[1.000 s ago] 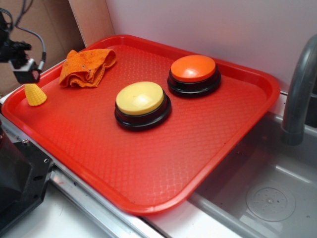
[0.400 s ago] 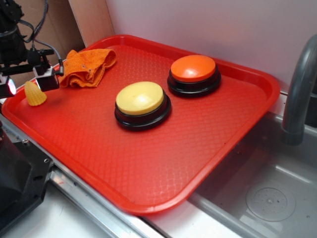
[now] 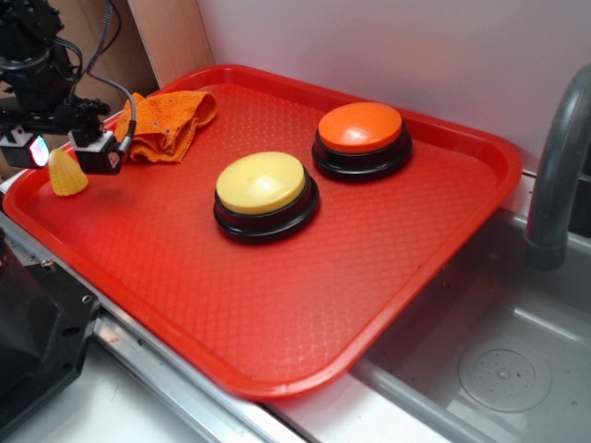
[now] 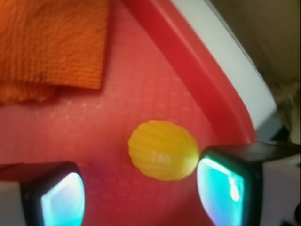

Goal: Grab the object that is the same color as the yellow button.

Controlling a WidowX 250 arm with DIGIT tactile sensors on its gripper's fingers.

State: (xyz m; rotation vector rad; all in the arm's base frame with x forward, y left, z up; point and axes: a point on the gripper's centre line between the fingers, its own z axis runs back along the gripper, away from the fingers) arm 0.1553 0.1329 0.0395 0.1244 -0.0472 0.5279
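The approach step is judged in hand: the pincer (image 3: 60, 152), held apart, straddles the small yellow bumpy toy corn cob (image 4: 162, 150), set off-centre against one finger, so centring, lowering and closing are called for next.

Pale wall (image 3: 388, 46), grey sink basin (image 3: 499, 369), curved faucet (image 3: 559, 166), cardboard (image 3: 175, 37) behind.

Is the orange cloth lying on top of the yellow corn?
No, in the wrist view the orange cloth lies apart from the corn, with bare tray between them.
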